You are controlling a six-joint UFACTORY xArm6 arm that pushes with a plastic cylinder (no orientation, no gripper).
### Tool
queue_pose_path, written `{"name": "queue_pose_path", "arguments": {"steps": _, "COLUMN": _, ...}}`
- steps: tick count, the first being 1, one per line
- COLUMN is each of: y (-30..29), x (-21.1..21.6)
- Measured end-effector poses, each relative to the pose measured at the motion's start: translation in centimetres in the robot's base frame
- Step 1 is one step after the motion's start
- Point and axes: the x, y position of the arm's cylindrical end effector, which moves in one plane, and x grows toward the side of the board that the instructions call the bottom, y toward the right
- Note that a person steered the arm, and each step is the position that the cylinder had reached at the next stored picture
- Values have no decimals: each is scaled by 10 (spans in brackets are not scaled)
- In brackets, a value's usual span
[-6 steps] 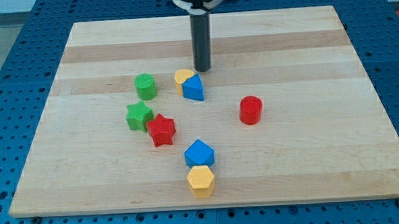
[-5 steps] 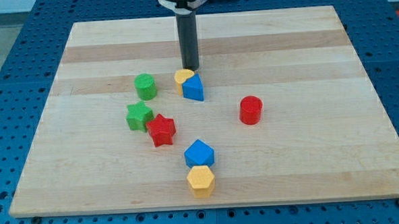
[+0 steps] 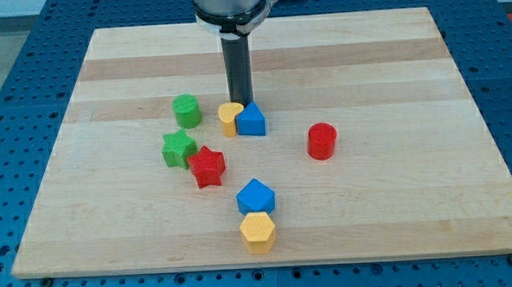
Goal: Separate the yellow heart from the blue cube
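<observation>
1. The wooden tabletop [image 3: 461, 83] fills most of the view and lies on a blue perforated base [image 3: 11, 76]. Neither has changed since the earlier pictures.
2. The dark rod comes down from the view's top. Over the last half second it has slid toward the view's left and bottom, and my tip [image 3: 240, 106] now sits just above the yellow heart and the blue block beside it, at the seam between them, seemingly touching both. There are no jaws on this arm, only the rod, so nothing spreads or pinches.
3. The blue cube [image 3: 256, 196] is low on the board, unmoved, with the yellow hexagon-like block [image 3: 258, 232] touching its lower side.
4. The blue pointed block [image 3: 251, 121] has been nudged down and turned slightly since before.
5. The yellow heart [image 3: 231, 119] has shifted a little to the view's left and down. It touches the blue pointed block's left side and lies well apart from the blue cube.
6. The red cylinder [image 3: 322, 141] stands alone at the view's right, unmoved.
7. The red star [image 3: 208, 166] touches the green star [image 3: 179, 148] at the view's left, both where they were.
8. The green cylinder [image 3: 186, 110] stands left of the yellow heart, apart from it and unmoved.
</observation>
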Motion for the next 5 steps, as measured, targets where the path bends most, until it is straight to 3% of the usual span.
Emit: {"name": "queue_pose_path", "arguments": {"steps": 5, "y": 0, "x": 69}}
